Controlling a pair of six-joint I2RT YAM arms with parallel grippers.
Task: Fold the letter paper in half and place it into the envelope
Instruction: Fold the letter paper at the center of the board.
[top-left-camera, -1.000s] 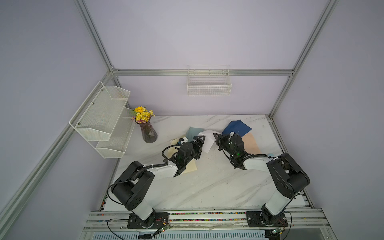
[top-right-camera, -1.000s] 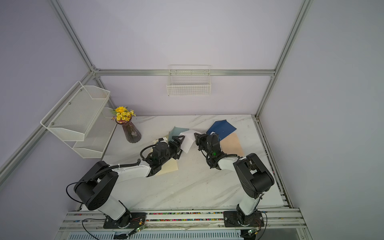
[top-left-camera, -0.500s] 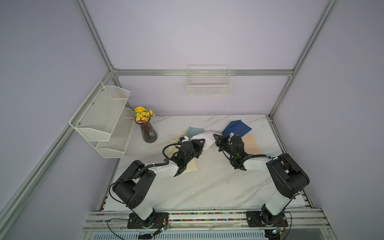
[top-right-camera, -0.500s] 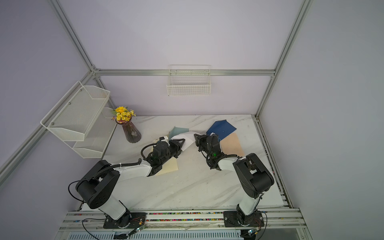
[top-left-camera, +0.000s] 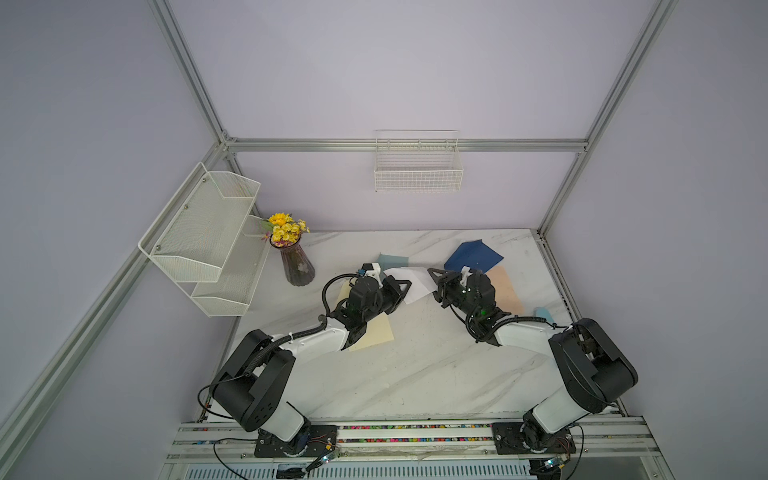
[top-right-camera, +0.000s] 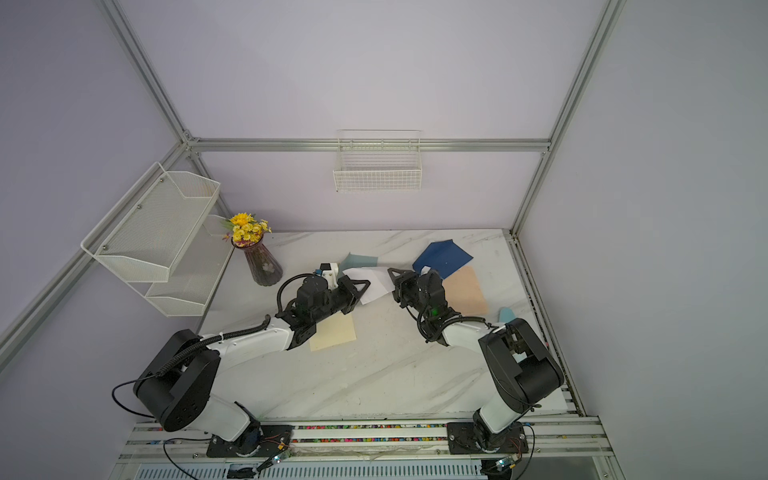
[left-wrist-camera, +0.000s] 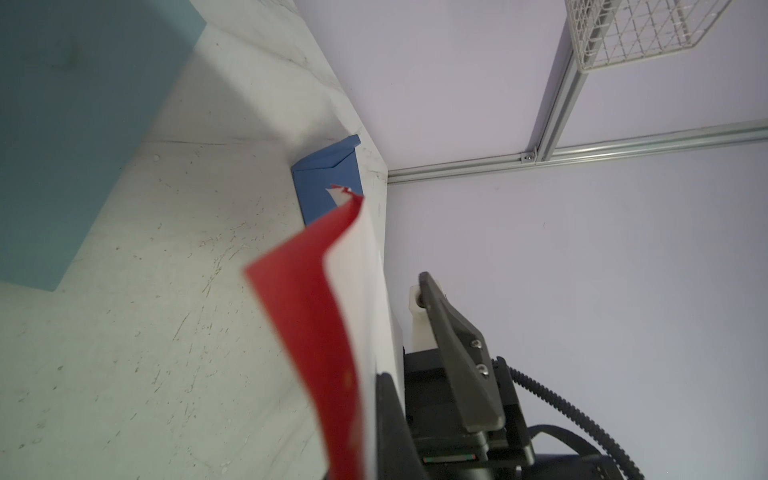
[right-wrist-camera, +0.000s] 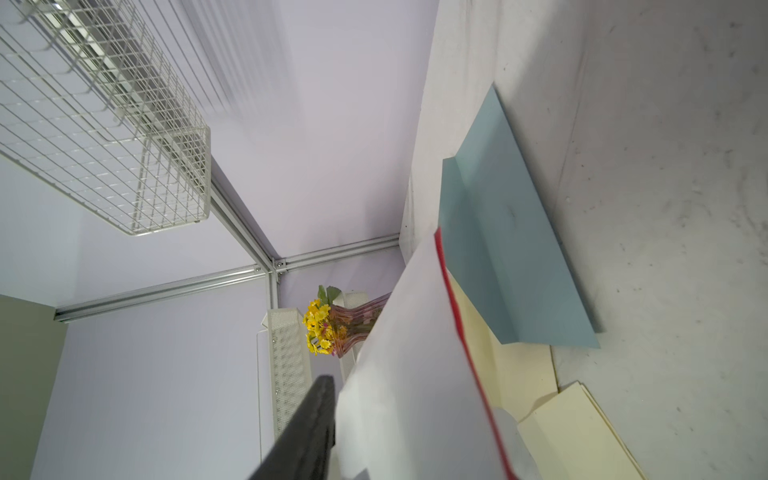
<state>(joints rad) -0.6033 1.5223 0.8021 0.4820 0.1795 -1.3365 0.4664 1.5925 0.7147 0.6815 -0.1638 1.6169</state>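
Left claw (top-left-camera: 407, 285) is clamped shut on one end of the white letter paper (top-left-camera: 417, 286) (red under face). The sheet is up off the marble tabletop (top-left-camera: 415, 374), bowed, and spans the gap between both claws, long axis running claw to claw. I can't tell from here whether the half fold is set. Right claw (top-left-camera: 433, 280) sits at the sheet's far end. The right wrist view shows one black finger (right-wrist-camera: 307, 428) beside the white face and the other hidden behind the paper, so I can't tell if it's gripping or slack. I'm treating left as the only sure hold, with the paper straight ahead of its tips. The dark blue paper envelope (top-left-camera: 473, 255), flap raised, lies just past the right claw toward the back wall, nearer the right arm. The grey-teal paper envelope (top-left-camera: 392, 261) lies just past the left claw's tips, nearer the left arm. I can't tell which one is the target. My read is that teal needs a short push forward from left, while blue means crossing past the right claw.
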